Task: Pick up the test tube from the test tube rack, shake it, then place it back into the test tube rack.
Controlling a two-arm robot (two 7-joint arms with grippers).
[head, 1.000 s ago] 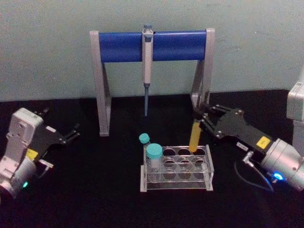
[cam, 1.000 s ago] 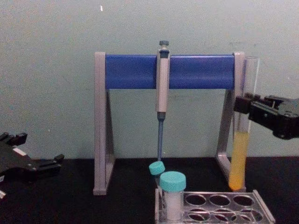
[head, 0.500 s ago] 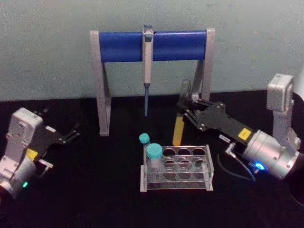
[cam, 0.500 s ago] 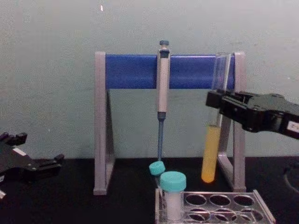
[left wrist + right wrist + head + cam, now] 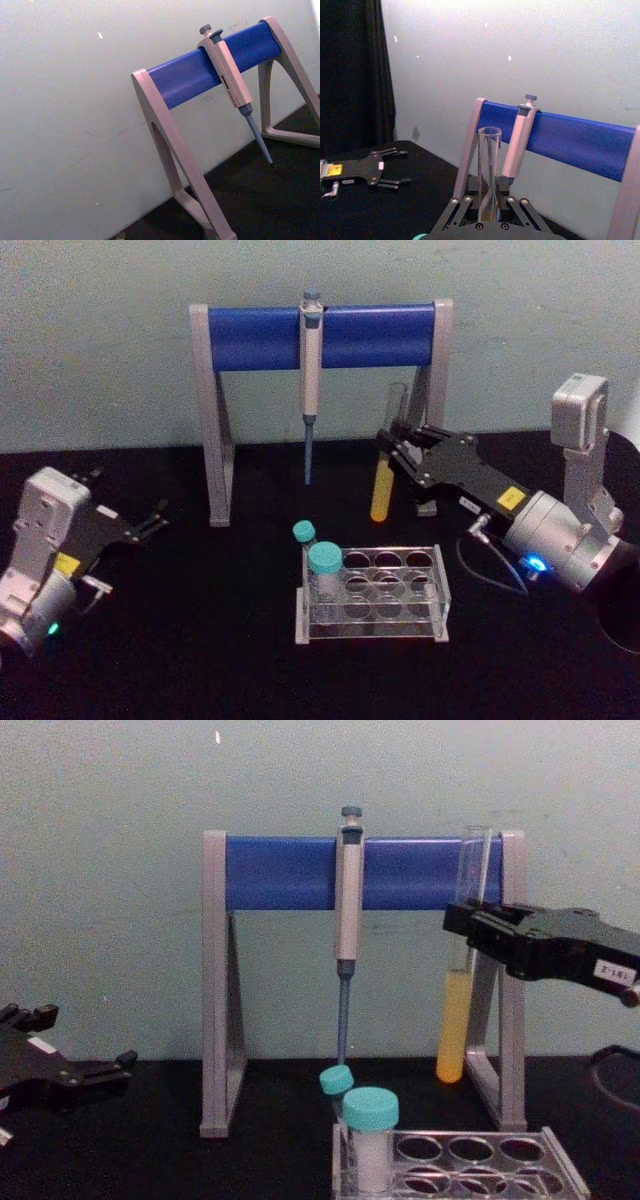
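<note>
At centre right of the head view: the right end effector (image 5: 396, 445) is clamped on the tube (image 5: 385, 472), carrying it clear of the rack (image 5: 371, 594), which sits lower, at frame centre on the desk (image 5: 200, 640).
Head view, tube: near upright, tilted slightly, yellow liquid pooled at its round bottom; I judge the tube is lifted well out of its hole so it can be shaken without hitting the rack.
Head view, right arm: reaches in from the right edge, wrist low, linkage slanting up and toward frame centre, in front of the stand (image 5: 320, 335) and its right leg.
Head view, left end effector (image 5: 155, 519): parked at the left edge, fingers spread, holding nothing.
Head view, rack contents: two teal-capped vials (image 5: 323, 570) in its left holes; the other holes look empty.
Left wrist view: stand (image 5: 200, 75) and hanging pipette (image 5: 232, 85) against the wall.
Right wrist view: the tube's (image 5: 489, 170) open mouth rises between the linkage bars; the grip sits below the rim, which leaves the top free and the liquid end hanging.
Right wrist view, far off: the left end effector (image 5: 395, 167) lies open on the desk at lower left.
Chest view: the right end effector (image 5: 462, 925) enters from the right edge at mid height, gripping the tube (image 5: 460, 990) above its liquid.
Chest view, tube position: its bottom hangs above the rack (image 5: 470, 1165), toward the right leg of the stand (image 5: 290, 870).
Chest view, left end effector (image 5: 118, 1065): low at the left edge, idle.
</note>
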